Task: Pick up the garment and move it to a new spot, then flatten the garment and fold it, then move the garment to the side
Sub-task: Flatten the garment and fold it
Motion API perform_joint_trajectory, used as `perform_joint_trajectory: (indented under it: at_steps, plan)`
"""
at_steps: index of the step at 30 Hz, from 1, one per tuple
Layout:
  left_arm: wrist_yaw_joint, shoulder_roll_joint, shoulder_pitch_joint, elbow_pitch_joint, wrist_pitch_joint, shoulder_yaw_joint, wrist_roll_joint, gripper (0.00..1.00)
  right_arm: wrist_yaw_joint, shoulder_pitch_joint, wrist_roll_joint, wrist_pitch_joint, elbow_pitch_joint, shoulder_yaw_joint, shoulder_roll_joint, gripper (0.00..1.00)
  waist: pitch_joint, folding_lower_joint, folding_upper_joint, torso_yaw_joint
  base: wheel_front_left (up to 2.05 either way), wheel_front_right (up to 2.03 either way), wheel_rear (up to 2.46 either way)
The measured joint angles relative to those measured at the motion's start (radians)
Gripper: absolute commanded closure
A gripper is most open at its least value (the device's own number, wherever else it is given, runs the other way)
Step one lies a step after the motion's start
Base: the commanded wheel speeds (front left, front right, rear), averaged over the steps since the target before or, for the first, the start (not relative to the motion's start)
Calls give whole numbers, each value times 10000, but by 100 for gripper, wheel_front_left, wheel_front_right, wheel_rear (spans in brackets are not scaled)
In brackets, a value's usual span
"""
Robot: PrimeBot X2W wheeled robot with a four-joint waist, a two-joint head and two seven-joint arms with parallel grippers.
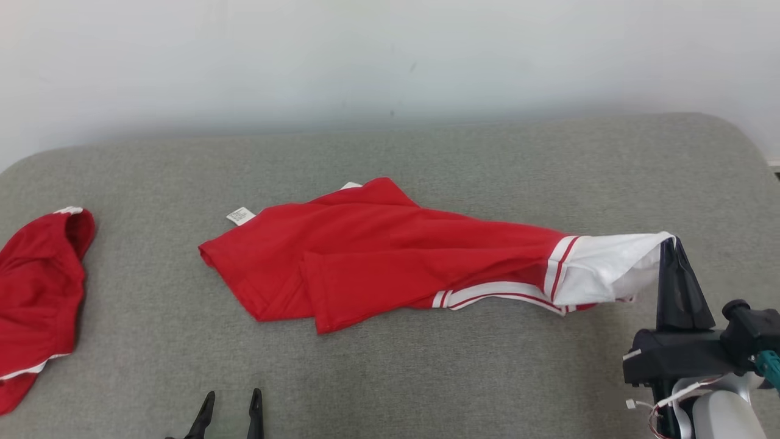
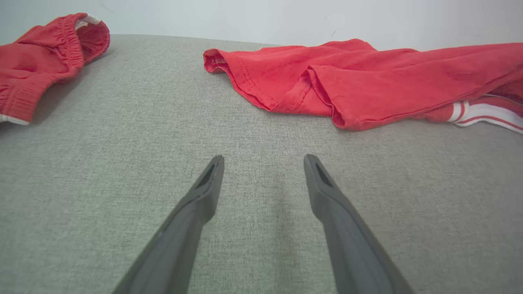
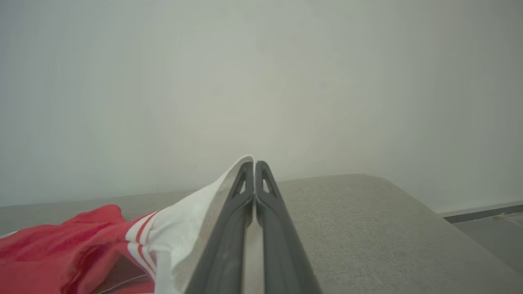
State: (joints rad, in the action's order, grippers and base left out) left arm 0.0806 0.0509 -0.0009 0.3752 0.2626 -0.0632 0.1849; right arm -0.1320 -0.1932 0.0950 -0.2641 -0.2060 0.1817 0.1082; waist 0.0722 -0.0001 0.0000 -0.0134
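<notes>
The garment (image 1: 378, 256) is a red shirt with white sleeves and red-white stripes, lying crumpled across the middle of the grey cushioned surface (image 1: 426, 378). Its white sleeve end is lifted at the right, pinched by my right gripper (image 1: 670, 241), which is shut on it. The right wrist view has the white cloth (image 3: 196, 216) running up to the closed fingertips of that gripper (image 3: 254, 163). My left gripper (image 1: 231, 399) stands open near the front edge, short of the garment (image 2: 347, 85), with nothing between its fingers (image 2: 204, 192).
A second red piece of clothing (image 1: 36, 286) with an elastic waistband lies bunched at the far left (image 2: 45, 53). A pale wall (image 1: 390, 61) rises behind the surface. The surface's rounded right edge (image 3: 429, 220) drops to a floor.
</notes>
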Motion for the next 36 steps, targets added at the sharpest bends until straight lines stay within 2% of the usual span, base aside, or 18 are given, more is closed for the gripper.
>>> perform_joint_trajectory:
  at_steps: [3, 5, 9, 10, 11, 12, 13, 23, 36]
  plan:
    - [2, -2, 1, 10, 0, -2, 2, 0, 0, 191, -155, 0, -105, -17, 153, 100, -82, 0, 0, -132, 0, 0, 0]
    - [2, -2, 4, 19, 0, -19, 12, 0, 0, 300, -182, 0, -221, -23, 201, 95, -86, 0, 0, -171, 0, 0, 0]
    - [2, 0, 3, 44, 0, -31, 12, 0, 0, 350, -263, 0, -305, -236, 234, 93, 18, 1, 0, -163, 0, 0, 0]
    - [19, 0, 0, 48, 0, -27, 10, 0, 0, 363, -268, 0, -376, -453, 255, 87, 43, 1, 0, -161, 0, 0, 0]
    - [19, 0, 0, 48, 0, -27, 10, 0, 0, 363, -268, 0, -376, -453, 255, 69, 43, 1, 0, -161, 0, 0, 0]
    - [31, 0, -2, 58, 0, -25, 10, 0, 0, 432, -314, 0, -541, -662, 307, 26, 62, 0, 0, -157, 0, 0, 0]
    - [33, -2, -8, 65, 0, -35, 10, 0, 0, 527, -387, 2, -769, -798, 349, 0, 75, 1, 0, -148, 0, 0, 0]
    - [58, 2, -28, 84, 2, 13, 13, 0, 0, 1284, -441, 2, -1678, -531, 293, 0, 107, 1, 0, -178, 0, 0, 0]
    - [163, -4, -1679, 199, 2, -608, 414, 0, 0, 680, -435, 0, -1436, -671, 127, 0, 1145, 2, 1, -402, 0, 0, 0]
